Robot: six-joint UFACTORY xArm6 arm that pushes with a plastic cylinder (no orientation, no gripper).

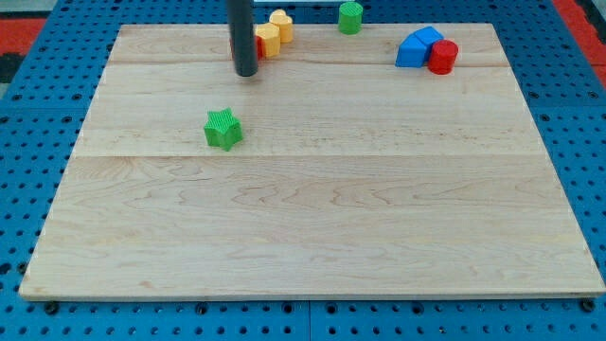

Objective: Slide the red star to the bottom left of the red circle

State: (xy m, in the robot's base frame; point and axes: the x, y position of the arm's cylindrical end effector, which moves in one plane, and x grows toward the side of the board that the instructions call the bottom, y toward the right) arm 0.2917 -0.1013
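One rod, no jaws on this end effector, so nothing's held; my tip [246, 72] sits on the counter [312, 218] just left of the yellow blocks [274, 32]. Red star [258, 44] is mostly hidden behind the rod. Red circle [442, 58] touches the blue block [418, 47], far right.

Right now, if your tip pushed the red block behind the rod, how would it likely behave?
Probably slides flatly on the smooth wooden board. Touching the yellow blocks, the red block may drag them. My tip mostly hides it, so its spinning is uncertain.
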